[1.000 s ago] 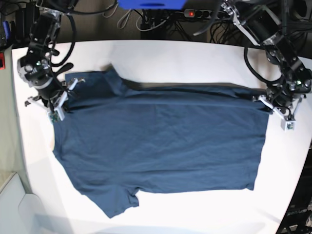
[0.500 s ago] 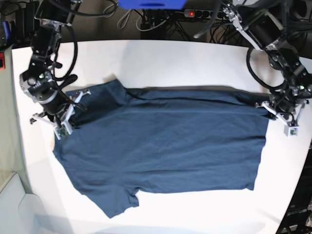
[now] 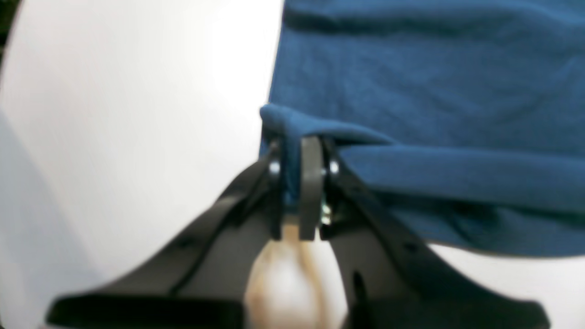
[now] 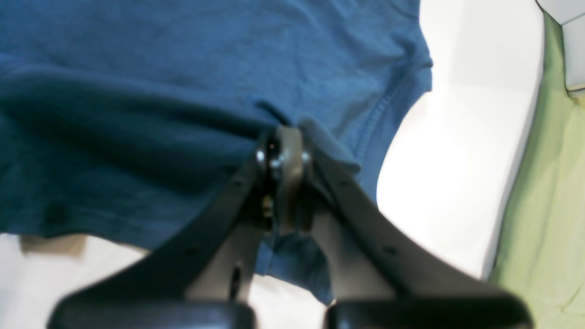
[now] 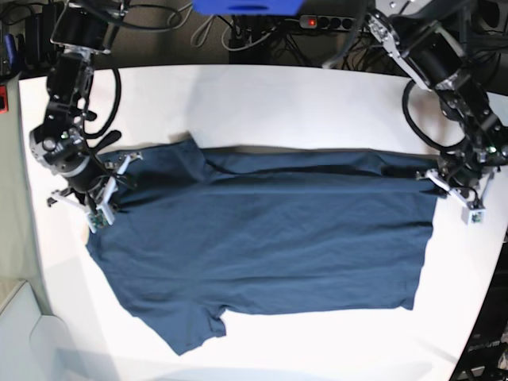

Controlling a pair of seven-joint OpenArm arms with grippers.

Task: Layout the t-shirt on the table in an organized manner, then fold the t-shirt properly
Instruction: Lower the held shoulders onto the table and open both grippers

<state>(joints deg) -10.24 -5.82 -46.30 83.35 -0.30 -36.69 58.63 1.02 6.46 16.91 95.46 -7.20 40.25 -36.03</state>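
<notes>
Both our arms have drawn the far edge nearer — left gripper (image 3: 299,183) and right gripper (image 4: 283,169) clamped on the t-shirt (image 5: 262,238), folding it lengthwise across the table (image 5: 278,95).

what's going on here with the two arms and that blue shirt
A two-armed robot is folding a dark blue t-shirt that lies spread across a white table. Each gripper is shut on cloth a little in from the far long edge of the shirt: the left gripper pinches a fold of cloth at the hem end, the right gripper pinches cloth at the sleeve end. The pinched cloth is lifted and the far edge trails behind it, so a lengthwise fold looks under way.
</notes>
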